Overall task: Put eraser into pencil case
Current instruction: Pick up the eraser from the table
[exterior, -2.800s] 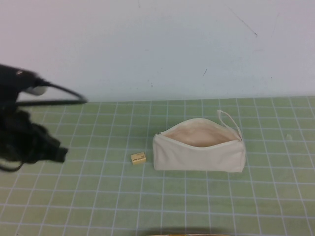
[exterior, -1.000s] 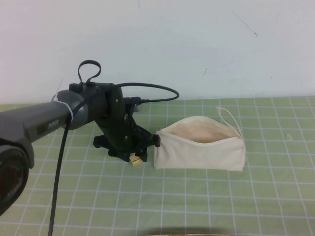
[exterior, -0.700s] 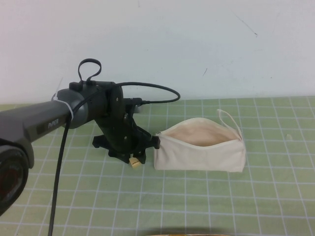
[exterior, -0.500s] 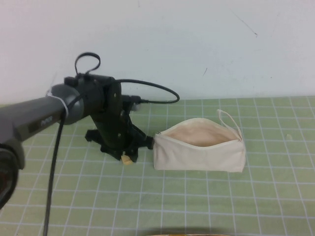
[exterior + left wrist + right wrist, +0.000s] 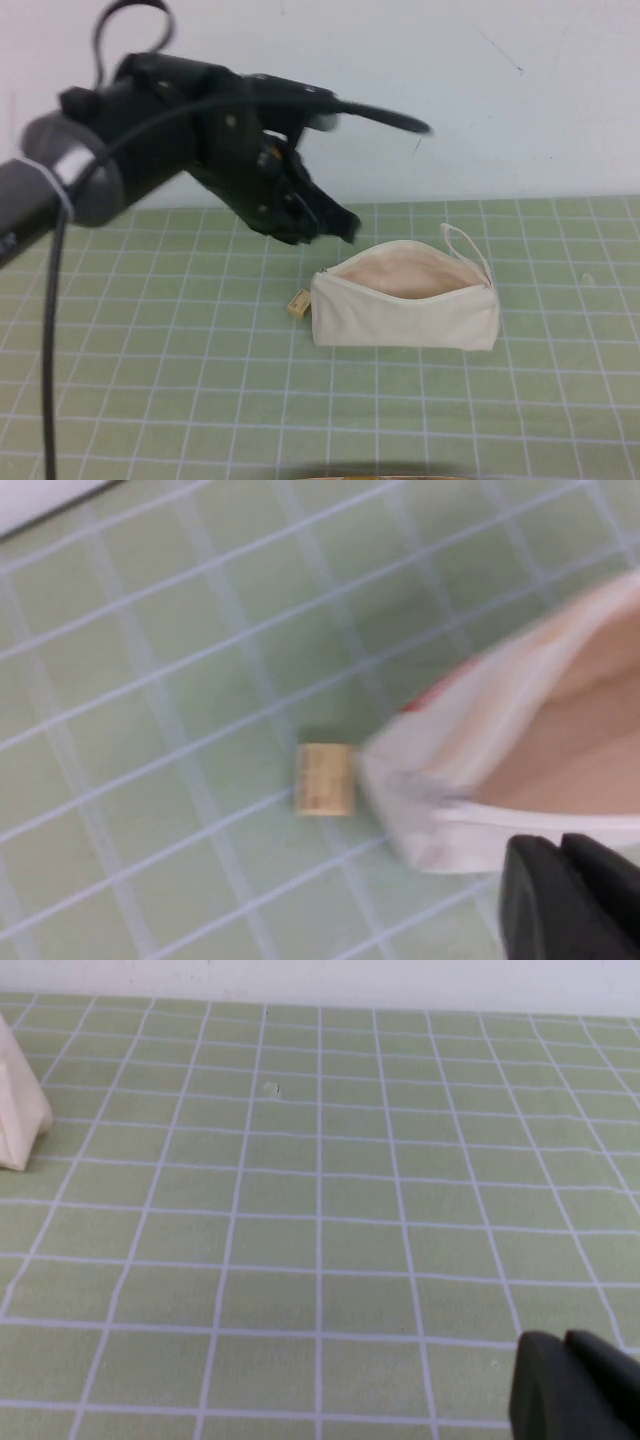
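Observation:
The eraser (image 5: pixel 298 302) is a tiny pale-yellow block lying on the green grid mat, right against the left end of the pencil case (image 5: pixel 405 310). The pencil case is a cream-white pouch, unzipped, with its beige lining showing and a loop strap at its right end. My left gripper (image 5: pixel 343 228) hangs in the air above the pouch's left end, shut and empty. The left wrist view shows the eraser (image 5: pixel 325 778) beside the pouch's end (image 5: pixel 470 810), below the shut left gripper (image 5: pixel 572 880). My right gripper (image 5: pixel 575 1385) is shut over bare mat, out of the high view.
The green grid mat (image 5: pixel 200 400) runs back to a white wall. A corner of the pouch (image 5: pixel 15 1110) shows at the edge of the right wrist view. A small pale speck (image 5: pixel 588 279) lies on the mat right of the pouch.
My left arm came in, lowered onto the eraser, then rose up and to the right. The eraser has shifted right, from a gap away to against the pouch's left end, and stays on the mat.

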